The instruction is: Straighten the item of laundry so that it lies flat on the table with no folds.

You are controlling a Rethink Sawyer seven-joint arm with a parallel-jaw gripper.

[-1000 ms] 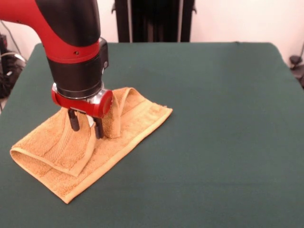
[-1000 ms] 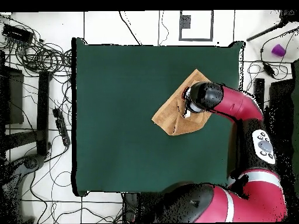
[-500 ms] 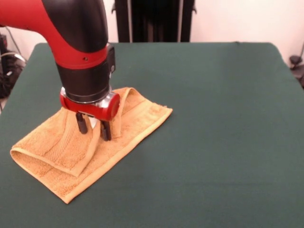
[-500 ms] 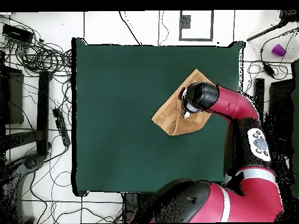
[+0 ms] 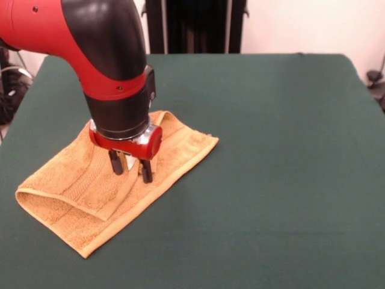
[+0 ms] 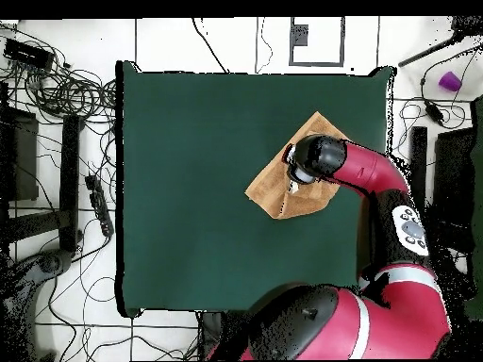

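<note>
Pincer (image 5: 129, 169) fingers straddle towel (image 5: 72, 192) fold; overhead, arm (image 6: 363, 170) hides them.

My arm (image 5: 90, 42) consists of glossy red shells joined by black cylindrical housings, with a red band around the black wrist section. Below the wrist sits a silver ring and a rounded red collar. My end effector (image 5: 129, 168) carries two short black fingers (image 5: 146, 171). In the overhead view, a white oval panel with round buttons marks one black section (image 6: 411, 229).
</note>
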